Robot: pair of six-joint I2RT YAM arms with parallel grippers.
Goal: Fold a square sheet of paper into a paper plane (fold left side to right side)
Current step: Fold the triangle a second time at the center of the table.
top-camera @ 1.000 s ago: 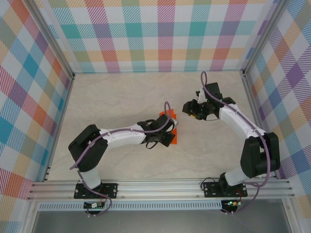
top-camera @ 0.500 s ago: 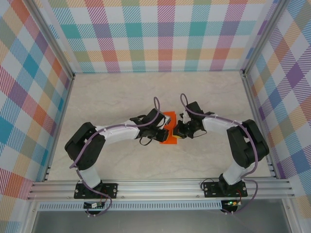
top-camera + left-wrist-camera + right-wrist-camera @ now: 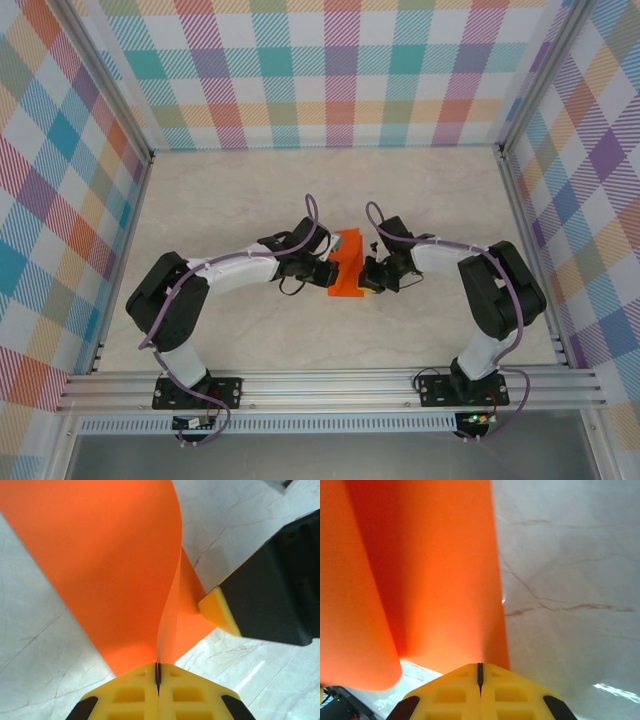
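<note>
The left pincer [image 3: 158,672] and the right pincer [image 3: 480,672] each pinched an edge of the curled orange sheet [image 3: 110,565] between them.

No text, label or number is readable.

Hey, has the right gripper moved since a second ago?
Yes. The right gripper has swung left and toward the near rail, away from the right wall, onto the orange sheet.

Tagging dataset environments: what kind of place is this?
Likely a lab robot data-collection cell: a marble-look table boxed in by plaid walls, an aluminium rail frame, and a curled orange square sheet of paper.
</note>
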